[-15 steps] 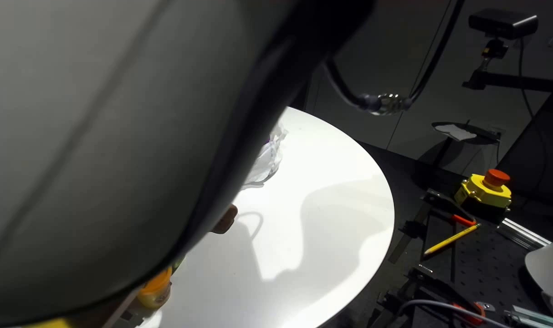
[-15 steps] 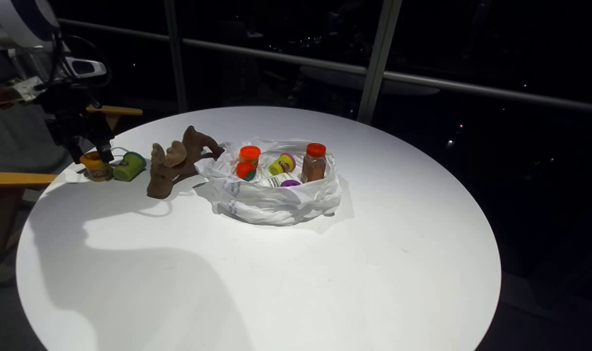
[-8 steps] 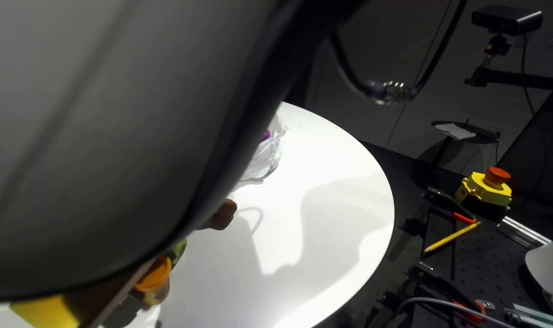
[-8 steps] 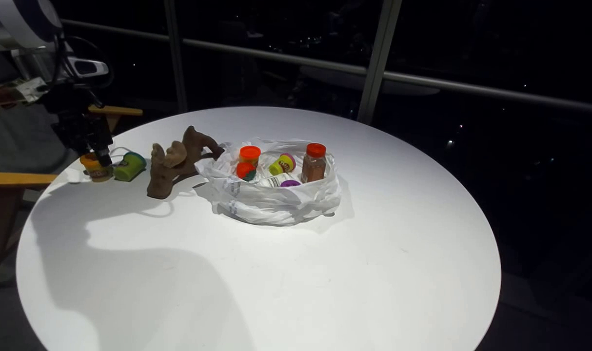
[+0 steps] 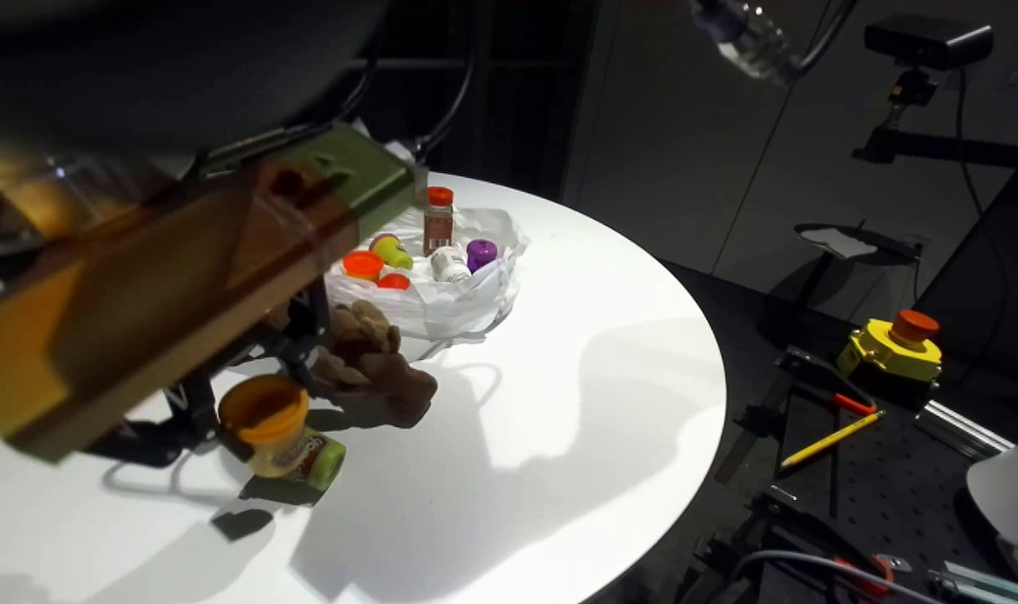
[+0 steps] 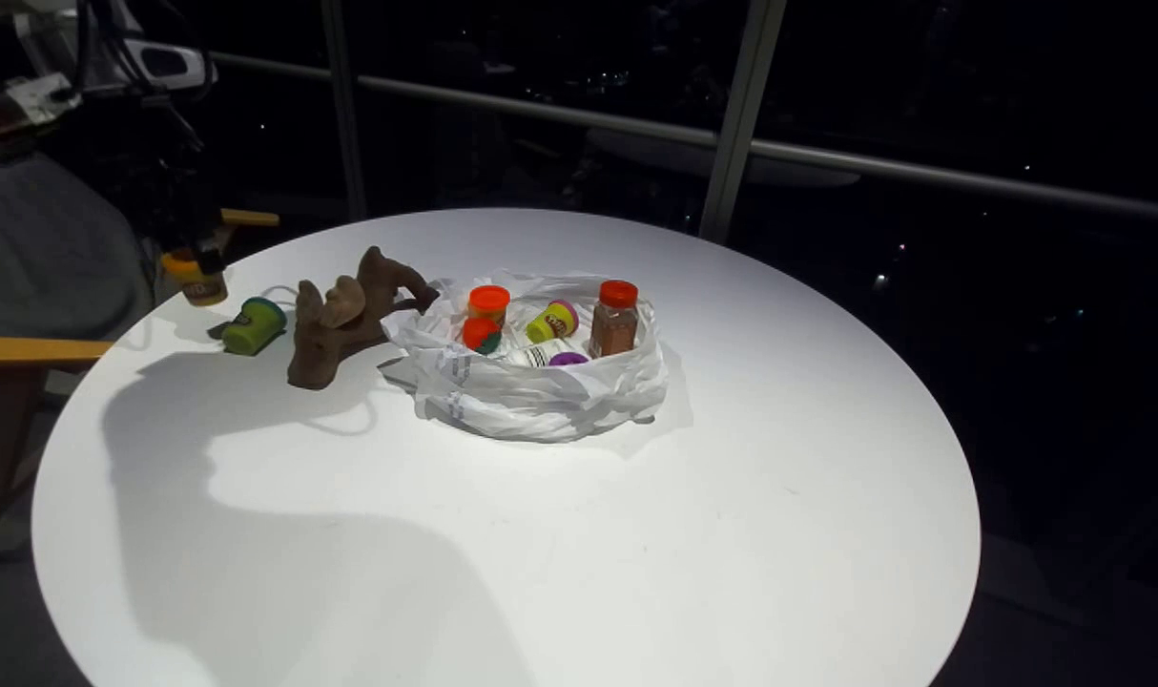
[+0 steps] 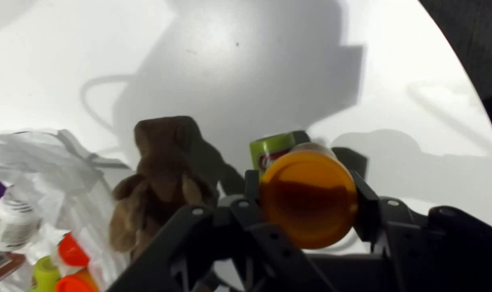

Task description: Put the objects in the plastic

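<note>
So the gripper (image 7: 307, 196) has an orange-lidded tub (image 5: 270, 429), pressed in from both sides — spread only as wide as the tub. It's held up off the table (image 6: 693, 534), near a green tub (image 6: 253, 327). The held tub is top-up: its long axis runs steep but leans a little off vertical, with the lid end facing the wrist camera. The green tub is on its side, long axis lying along the table.

My count on the table: 1 green tub, 1 brown plush toy (image 6: 336, 329) and 1 white plastic bag (image 6: 550, 401), with the toy between the other two. In the bag I get 6 things — 1 upright red-orange-lidded tub (image 6: 488, 305), 1 tipped yellow tub (image 6: 550, 323), 1 upright red-lidded jar (image 6: 614, 329), 1 tilted white bottle (image 5: 449, 265), 1 purple item (image 5: 481, 255) and 1 red item (image 6: 480, 334) with some green. Can't tell what the purple one is.
</note>
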